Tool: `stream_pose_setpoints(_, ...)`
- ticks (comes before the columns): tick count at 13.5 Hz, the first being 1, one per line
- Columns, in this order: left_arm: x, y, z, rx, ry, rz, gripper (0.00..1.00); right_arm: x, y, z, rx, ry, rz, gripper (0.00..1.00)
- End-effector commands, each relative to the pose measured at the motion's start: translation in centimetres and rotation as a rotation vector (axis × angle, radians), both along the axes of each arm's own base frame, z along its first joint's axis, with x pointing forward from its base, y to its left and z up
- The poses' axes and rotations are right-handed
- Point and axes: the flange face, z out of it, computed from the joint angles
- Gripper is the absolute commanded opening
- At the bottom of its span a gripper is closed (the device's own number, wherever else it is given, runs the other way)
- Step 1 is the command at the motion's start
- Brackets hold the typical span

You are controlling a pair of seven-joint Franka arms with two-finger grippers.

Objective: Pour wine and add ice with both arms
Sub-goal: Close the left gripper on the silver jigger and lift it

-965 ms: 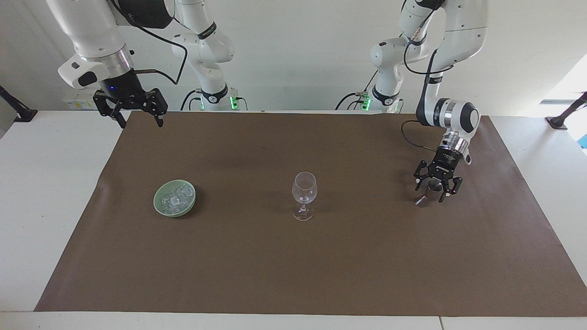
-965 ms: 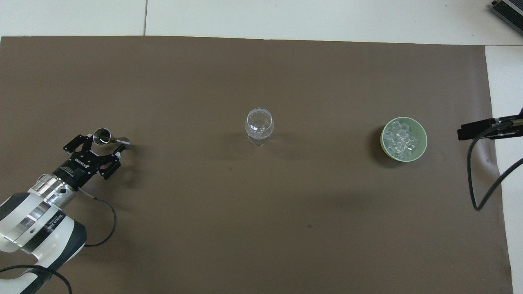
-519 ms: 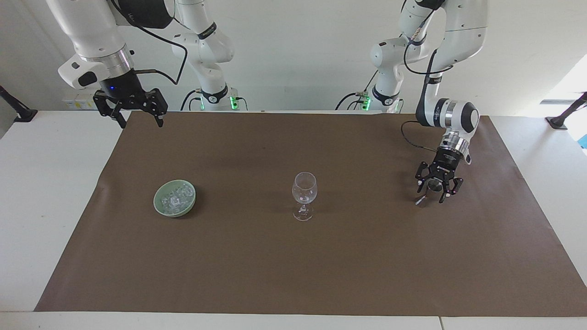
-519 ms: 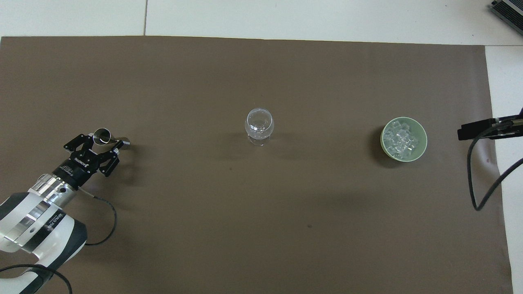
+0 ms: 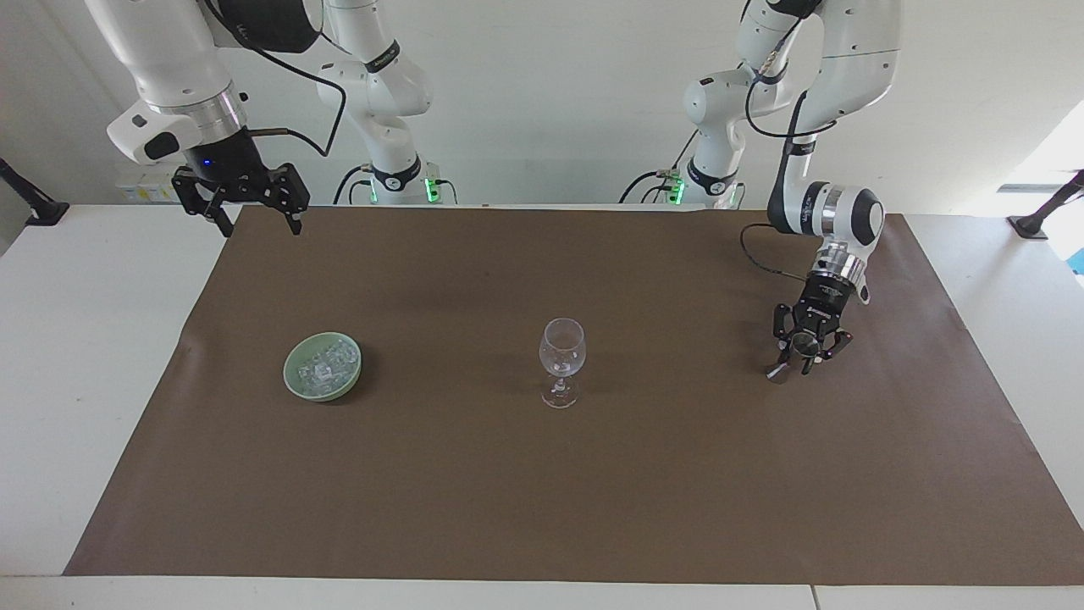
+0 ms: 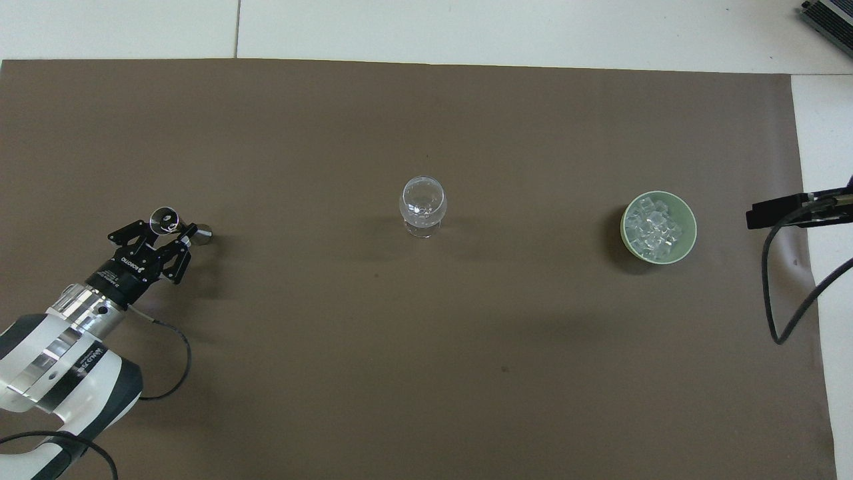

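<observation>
We are noting the left gripper closing its jaws around the metal jigger, the right gripper hanging with jaws spread.

Facing view: high camera across the tabletop, looking toward both arm bases, wide framing. Overhead view: camera above the robots' end, looking steeply down and forward. Shared field, half a turn apart: brown mat, wine glass, green bowl.
</observation>
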Motion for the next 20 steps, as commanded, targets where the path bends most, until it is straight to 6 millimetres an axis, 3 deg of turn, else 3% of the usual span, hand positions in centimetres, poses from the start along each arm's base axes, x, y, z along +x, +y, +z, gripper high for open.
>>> stream_pose_setpoints(1, 0.4, -0.2, -0.3, 0.008, -0.001, 0.018, 0.45, 0.0, 0.1, 0.1, 0.012, 0.012, -0.018, 1.0)
stream_pose_setpoints(4, 0.4, -0.3, -0.3, 0.005, -0.001, 0.022, 0.32, 0.0, 0.0, 0.1, 0.012, 0.014, -0.019, 1.0)
stream_pose_setpoints(9, 0.4, -0.6, -0.4, 0.004, 0.0, 0.015, 0.22, 0.0, 0.0, 0.1, 0.012, 0.014, -0.019, 1.0)
stream_pose_setpoints(12, 1.0, -0.5, 0.1, 0.013, -0.005, 0.021, 0.0, 0.0, 0.0, 0.1, 0.012, 0.012, -0.019, 1.0)
stream_pose_setpoints(20, 2.7, -1.1, 1.4, -0.024, -0.061, -0.003, 0.0, 0.0, 0.1, 0.1, 0.012, 0.012, -0.018, 1.0)
